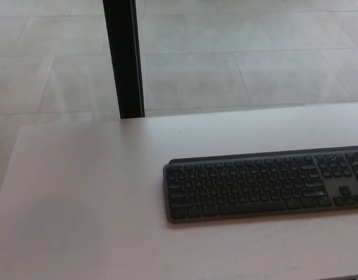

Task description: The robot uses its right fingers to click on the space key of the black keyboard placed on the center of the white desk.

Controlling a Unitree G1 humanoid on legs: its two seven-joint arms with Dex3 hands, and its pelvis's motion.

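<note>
**Keyboard on desk, no hand in frame**

The white desk (85,198) filled the lower frame, with a tiled floor (237,64) and a black post (124,58) beyond its far edge. The black keyboard (266,184) lay flat at right, cut by the picture's edge. Space key (250,207) sat in the near row. Key legends were unreadable. Neither hand showed, so their state could not be told.

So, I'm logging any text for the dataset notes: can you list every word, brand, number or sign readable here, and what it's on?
None can be read.
Black keyboard on the white desk: key legends show only as faint light marks, too small and blurred to read; no brand name is legible.
Black vertical post behind the desk: no markings visible.
Grey tiled floor: no text or signs.
</note>
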